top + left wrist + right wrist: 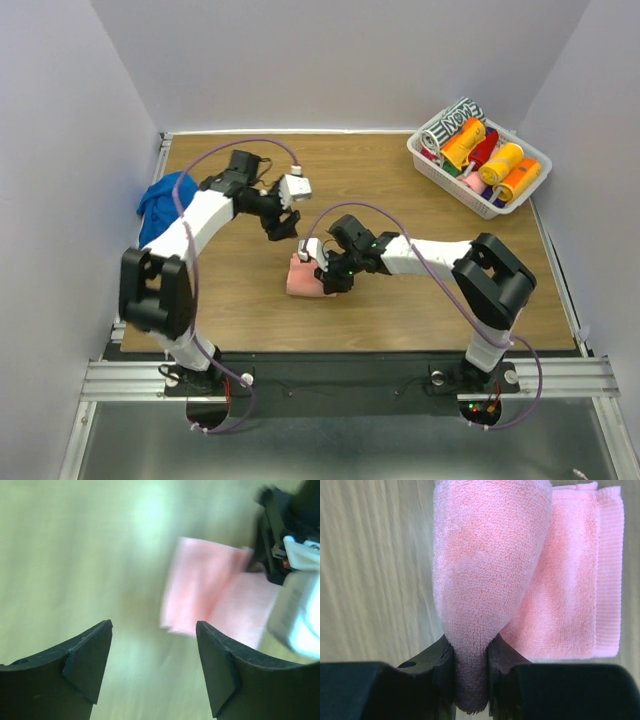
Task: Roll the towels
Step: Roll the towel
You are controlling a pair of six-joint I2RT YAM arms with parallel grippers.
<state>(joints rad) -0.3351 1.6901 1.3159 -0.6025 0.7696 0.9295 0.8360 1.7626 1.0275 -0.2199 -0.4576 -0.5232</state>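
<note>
The right gripper [470,667] is clenched on the pink towel [490,565]: in the right wrist view its two dark fingers [437,662] pinch a thick rolled fold of terry that bulges up the middle of the frame. The rest of the cloth lies flat to the right of the fold, with a ribbed hem along its right edge and a straight lower edge. In the top view this gripper [328,275] sits at the right end of the towel [300,278], just left of the frame's centre.

The left gripper [154,630] is released, its jaws wide apart with only wood between them. It hangs well above the table, clear of the towel [200,595], which is blurred at the upper right of the left wrist view. In the top view it [283,225] is above and left of the towel, apart from it.

The blue towel [160,205] lies bunched at the left edge of the table [400,310], partly behind the left arm. Bare wood shows on all sides of the pink towel, widest toward the upper and lower right.

A white basket [430,160] at the upper right corner holds orange and red towel rolls [500,160] and a black-and-white patterned roll [455,118]. Its lettering is too small to read. Grey walls [70,150] close the table on three sides.
</note>
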